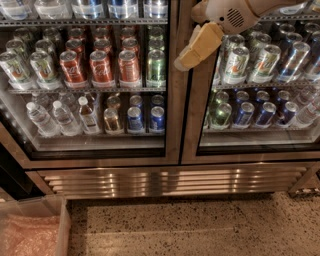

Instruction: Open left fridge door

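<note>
Camera view:
- Claw [186, 59]: tan, hanging from the white arm [235, 15] at upper right. Its tip lies over the seam where the two doors meet, level with the red-can shelf. Whether it is open or closed cannot be told; it holds nothing.
- Left fridge door [173, 115]: shut, filling the left and middle of the view, its steel frame just beside the tip of the claw.
- Step in hand, as judged: reaching for the door's handle edge. To do it well, the tip should catch the left door's own frame and not stray onto the right door [192, 125]. The pull should then come outward on an arc about the far-left hinge side, keeping the grip square so it does not slip off the smooth steel.
- Fridge [170, 181]: both doors closed, louvred grille below.
- Behind the left door, top shelf: water bottles [90, 7].
- Middle shelf: silver cans [20, 67], red cans [100, 67], one green can [156, 67].
- Lower shelf: more water bottles [50, 117], gold can [112, 120], blue cans [145, 119].
- Behind the right door: green-white cans [250, 62] above, dark blue cans [255, 114] below.
- Clear bin [62, 225]: on the speckled floor [200, 225] at lower left, holding pinkish crumpled wrap [27, 237].
</note>
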Available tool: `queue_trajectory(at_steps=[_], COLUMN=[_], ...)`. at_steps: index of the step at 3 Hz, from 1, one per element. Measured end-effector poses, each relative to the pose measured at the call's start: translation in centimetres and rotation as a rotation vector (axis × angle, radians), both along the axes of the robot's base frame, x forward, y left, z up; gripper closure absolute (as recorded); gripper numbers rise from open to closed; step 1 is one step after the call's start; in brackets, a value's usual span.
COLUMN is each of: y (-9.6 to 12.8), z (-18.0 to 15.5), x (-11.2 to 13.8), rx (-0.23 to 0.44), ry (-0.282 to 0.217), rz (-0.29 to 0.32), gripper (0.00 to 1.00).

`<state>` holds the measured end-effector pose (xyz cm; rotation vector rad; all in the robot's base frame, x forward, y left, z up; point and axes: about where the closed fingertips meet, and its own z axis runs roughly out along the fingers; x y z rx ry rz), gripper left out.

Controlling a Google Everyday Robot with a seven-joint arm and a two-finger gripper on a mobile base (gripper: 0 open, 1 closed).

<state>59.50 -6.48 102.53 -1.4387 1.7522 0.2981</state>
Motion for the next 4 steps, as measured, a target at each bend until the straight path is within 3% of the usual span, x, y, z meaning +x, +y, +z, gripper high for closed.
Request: queue_trajectory(at_steps=[2,4], y=[0.2,1.2], z=[-0.4,-0.8], x=[0.1,0.1], rx=[0.034,0.029], ry=[-0.037,-0.048], rz=[-0.059,-0.079], gripper=[0.0,0.0])
